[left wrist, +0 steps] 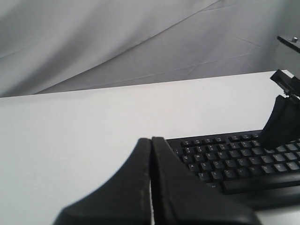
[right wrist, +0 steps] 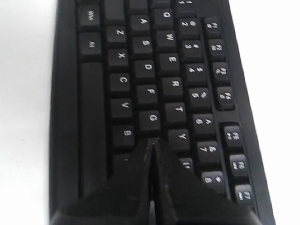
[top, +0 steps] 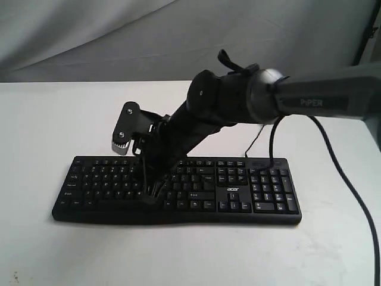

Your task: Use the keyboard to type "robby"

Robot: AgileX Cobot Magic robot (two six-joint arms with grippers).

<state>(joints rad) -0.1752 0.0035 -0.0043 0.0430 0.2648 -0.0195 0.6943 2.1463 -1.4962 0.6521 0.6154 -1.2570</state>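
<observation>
White table [top: 53,113] bears keyboard [top: 196,190], grey drape [top: 89,36] behind; left pincer [left wrist: 151,139], right pincer [right wrist: 151,141] both together.

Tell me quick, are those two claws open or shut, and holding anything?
Left gripper: closed, holding nothing.
Right gripper: closed, empty, tips at the keyboard.

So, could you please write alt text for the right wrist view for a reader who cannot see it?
A shut black claw hangs over a black keyboard with white legends, its tip close to the G, B and Y keys. The keyboard lies on a white table.
</observation>
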